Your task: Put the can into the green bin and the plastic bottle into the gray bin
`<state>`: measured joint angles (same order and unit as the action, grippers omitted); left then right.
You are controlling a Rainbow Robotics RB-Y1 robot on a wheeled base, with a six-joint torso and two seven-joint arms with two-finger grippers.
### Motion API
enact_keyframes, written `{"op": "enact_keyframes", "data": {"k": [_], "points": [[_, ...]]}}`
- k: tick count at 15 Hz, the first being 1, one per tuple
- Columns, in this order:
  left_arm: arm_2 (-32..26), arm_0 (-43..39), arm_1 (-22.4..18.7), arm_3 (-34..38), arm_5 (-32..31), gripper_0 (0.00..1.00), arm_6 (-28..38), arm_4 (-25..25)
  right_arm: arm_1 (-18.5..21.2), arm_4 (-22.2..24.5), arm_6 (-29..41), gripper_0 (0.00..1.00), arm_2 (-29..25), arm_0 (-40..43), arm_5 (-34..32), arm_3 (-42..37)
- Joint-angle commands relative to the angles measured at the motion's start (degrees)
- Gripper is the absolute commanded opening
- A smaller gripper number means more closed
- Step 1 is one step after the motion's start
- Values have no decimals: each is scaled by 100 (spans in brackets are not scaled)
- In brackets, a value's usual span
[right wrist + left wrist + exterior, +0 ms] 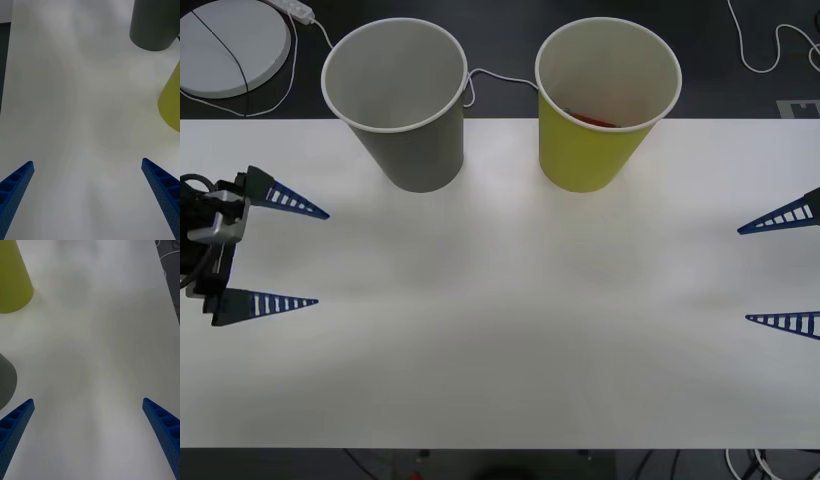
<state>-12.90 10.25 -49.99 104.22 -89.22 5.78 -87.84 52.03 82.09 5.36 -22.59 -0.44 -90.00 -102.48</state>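
Meanwhile, both arms sat drawn back to the desk's (500,350) opposite edges, each with nothing in its grasp. The left gripper (285,255) rested at the left side, its blue ribbed fingers spread wide and pointing inward across the white surface; the right gripper (780,270) mirrored it at the right side, fingers likewise released and parted. Between them the working area held no loose item.

At the far side stood the gray bin (395,95) and, just beside it to the right, the green bin (605,100), both upright with their white rims facing up, well apart from either gripper. A sliver of red showed low inside the green bin, most likely the can (592,120) lying where the task wanted it. The gray bin's pale inside showed nothing from this angle, and the plastic bottle could not be made out.

Judging by the bare surface and the retreated, symmetrical pose, the arms appeared parked clear of the bins, so that the sorting looked finished or close to it.
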Motion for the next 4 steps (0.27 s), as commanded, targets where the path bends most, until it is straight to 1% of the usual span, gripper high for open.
{"op": "enact_keyframes", "data": {"k": [1,4], "points": [[-2,3,-2,2,-8,100,-7,-5,0,0,0,100,0,0,0,0],[-2,3,-2,2,-8,100,-7,-5,0,0,0,100,0,0,0,0]]}}
